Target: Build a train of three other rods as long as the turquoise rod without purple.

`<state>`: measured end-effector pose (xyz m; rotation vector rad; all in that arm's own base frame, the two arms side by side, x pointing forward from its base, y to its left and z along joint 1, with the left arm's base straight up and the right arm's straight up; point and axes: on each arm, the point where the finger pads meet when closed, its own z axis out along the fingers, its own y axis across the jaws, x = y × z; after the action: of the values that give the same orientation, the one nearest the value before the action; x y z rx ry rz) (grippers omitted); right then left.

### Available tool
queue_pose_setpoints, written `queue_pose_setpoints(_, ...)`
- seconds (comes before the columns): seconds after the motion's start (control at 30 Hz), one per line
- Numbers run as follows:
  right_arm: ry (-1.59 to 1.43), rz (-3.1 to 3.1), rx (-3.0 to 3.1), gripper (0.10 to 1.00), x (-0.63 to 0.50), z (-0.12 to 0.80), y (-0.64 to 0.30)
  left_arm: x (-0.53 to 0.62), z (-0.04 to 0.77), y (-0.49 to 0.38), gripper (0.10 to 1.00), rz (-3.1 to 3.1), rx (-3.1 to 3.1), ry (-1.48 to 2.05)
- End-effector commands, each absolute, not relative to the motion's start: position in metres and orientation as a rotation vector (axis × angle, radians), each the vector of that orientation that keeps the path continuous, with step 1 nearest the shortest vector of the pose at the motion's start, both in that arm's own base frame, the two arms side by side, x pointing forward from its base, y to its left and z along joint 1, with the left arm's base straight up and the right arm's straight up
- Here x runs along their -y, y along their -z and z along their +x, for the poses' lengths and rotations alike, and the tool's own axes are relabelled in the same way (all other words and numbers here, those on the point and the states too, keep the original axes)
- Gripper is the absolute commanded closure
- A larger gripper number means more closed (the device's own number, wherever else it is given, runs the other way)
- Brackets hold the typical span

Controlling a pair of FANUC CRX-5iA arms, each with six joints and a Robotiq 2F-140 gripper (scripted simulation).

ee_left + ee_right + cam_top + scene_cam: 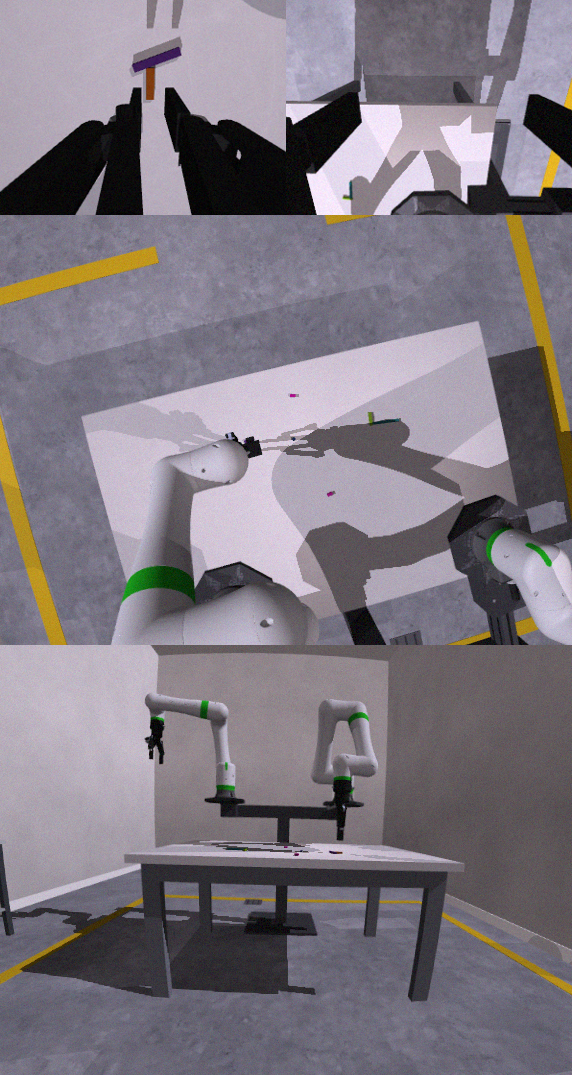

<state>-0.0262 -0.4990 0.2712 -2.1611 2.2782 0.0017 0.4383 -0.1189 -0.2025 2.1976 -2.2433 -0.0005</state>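
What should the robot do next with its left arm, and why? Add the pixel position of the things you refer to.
I think the left pincer (241, 441) (340, 834) (153, 101) should line up over the orange rod (150, 83) and go down. Its fingers are partly closed with nothing between them, and the rod lies just ahead, its end against the purple rod (157, 59), which the train can't use.

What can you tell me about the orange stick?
The orange rod is a short, straight, slim bar, plain orange with a matte look. It lies flat on the white table top, one end touching or nearly touching the side of the purple rod, making a T. The left gripper hovers over it, fingers partly closed, not gripping it.
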Motion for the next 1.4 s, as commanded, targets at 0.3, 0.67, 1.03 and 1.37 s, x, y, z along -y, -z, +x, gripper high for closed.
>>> queue_pose_setpoints(0.3, 0.0, -2.162, -2.279, 0.098, 0.499, -0.026, -0.272, 0.119, 0.439, 0.202, 0.867, 2.198, 2.244, -0.001)
queue_pose_setpoints(0.67, 0.0, -2.162, -2.279, 0.098, 0.499, -0.026, -0.272, 0.119, 0.439, 0.206, 0.867, 2.199, 2.244, 0.0)
queue_pose_setpoints(1.03, 0.0, -2.162, -2.279, 0.098, 0.499, -0.026, -0.272, 0.119, 0.439, 0.216, 0.867, 2.199, 2.243, 0.0)
queue_pose_setpoints(1.37, 0.0, -2.162, -2.279, 0.098, 0.499, -0.026, -0.272, 0.119, 0.439, 0.23, 0.867, 2.199, 2.243, 0.0)
